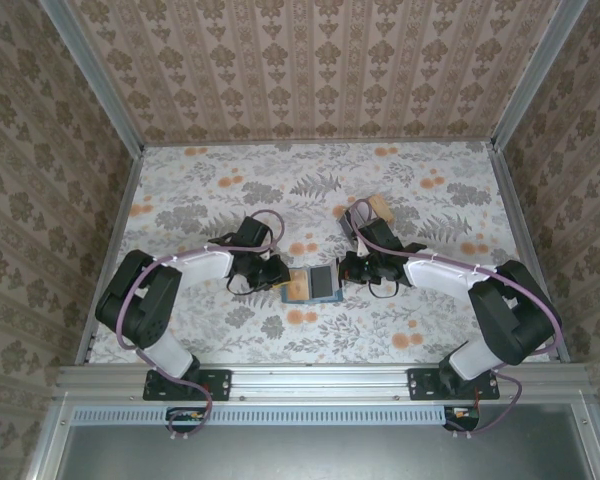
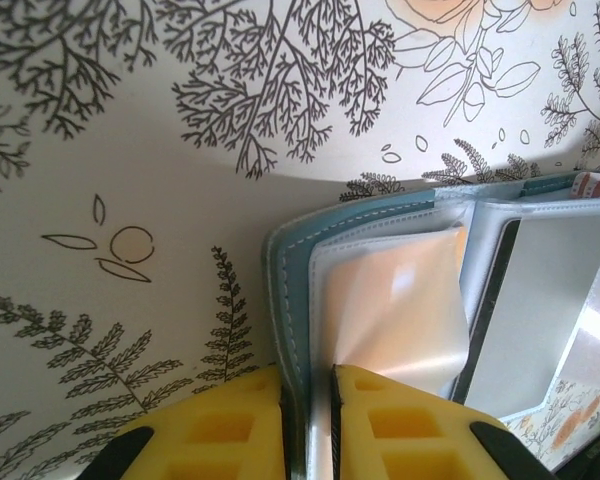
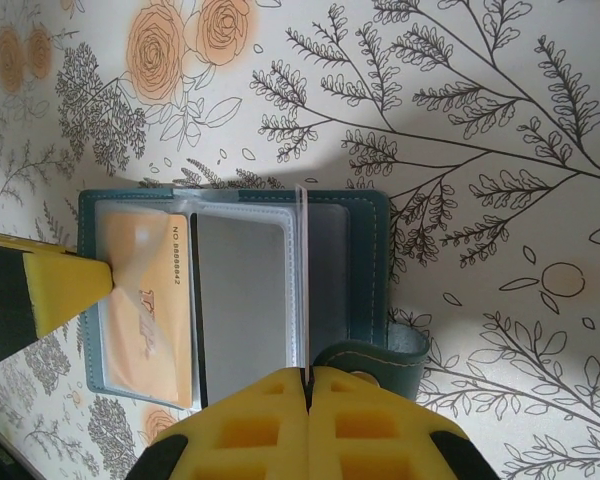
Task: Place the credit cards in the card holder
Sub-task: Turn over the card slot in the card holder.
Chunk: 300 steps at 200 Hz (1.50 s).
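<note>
Item: card holder, teal bifold, lying open and flat on the floral-patterned table, near its middle, between the two grippers. Interior: clear plastic sleeves over a pale blue-grey lining. A snap strap lies curled beside the cover on the right arm's side. Contents: one tan credit card seated in the sleeve on the side towards the left arm (its printed number is legible only in part). The neighbouring sleeve shows a plain grey face. Left gripper: yellow fingers still part open astride the holder's stitched outer edge, with the cover and a sleeve between them. Right gripper: fingers clamped tight on a single clear leaf, which stands up on edge above the open holder. Also present: small tan-topped box, on the table beyond the right gripper, apart from the holder.
</note>
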Available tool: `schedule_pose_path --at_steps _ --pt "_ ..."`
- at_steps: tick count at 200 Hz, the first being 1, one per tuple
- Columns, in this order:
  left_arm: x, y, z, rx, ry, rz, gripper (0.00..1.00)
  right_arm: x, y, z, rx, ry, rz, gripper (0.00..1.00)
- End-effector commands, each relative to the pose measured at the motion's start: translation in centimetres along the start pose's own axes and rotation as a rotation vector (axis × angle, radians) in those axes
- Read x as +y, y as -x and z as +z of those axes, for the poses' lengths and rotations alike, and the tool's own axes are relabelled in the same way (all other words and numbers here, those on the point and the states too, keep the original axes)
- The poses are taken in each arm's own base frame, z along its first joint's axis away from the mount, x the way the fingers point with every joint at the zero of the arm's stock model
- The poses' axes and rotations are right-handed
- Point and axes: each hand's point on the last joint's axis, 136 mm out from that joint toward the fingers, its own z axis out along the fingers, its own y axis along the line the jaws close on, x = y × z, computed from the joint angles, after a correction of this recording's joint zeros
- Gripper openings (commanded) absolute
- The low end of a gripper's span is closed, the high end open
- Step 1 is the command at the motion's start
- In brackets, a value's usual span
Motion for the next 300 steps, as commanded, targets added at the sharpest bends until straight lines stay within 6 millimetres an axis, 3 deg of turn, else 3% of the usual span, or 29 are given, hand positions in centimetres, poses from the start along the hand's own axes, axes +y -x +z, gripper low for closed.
schedule_pose_path --at_steps 1,49,85,110,152,185,248,300 --pt "0.1 0.2 0.1 -0.001 0.024 0.019 0.16 1.0 -0.1 -1.0 -0.007 0.024 -0.004 0.01" --pt "-0.7 0.7 -0.2 -0.026 0.001 0.026 0.1 4.6 0.3 -2.1 -0.008 0.117 -0.052 0.01" --pt "-0.9 0.7 -0.4 -0.032 -0.003 0.028 0.1 4.6 0.2 -1.2 -0.004 0.098 -0.038 0.01" --pt "-1.0 0.8 -0.4 -0.034 -0.007 0.028 0.1 5.7 0.1 -1.1 0.002 0.119 -0.059 0.01" --pt "-1.2 0.9 -0.5 -0.041 -0.014 0.031 0.1 5.6 0.0 -1.0 0.008 0.098 -0.066 0.01" --pt "-1.3 0.9 -0.6 -0.043 -0.017 0.036 0.1 4.3 -0.1 -0.9 0.005 0.031 -0.054 0.01" --pt "-1.4 1.0 -0.7 -0.05 -0.022 0.036 0.09 5.9 -0.1 -0.7 0.017 0.115 -0.056 0.01" --pt "-1.5 1.0 -0.9 -0.053 -0.022 0.041 0.08 5.0 -0.1 -0.2 0.021 0.06 -0.045 0.01"
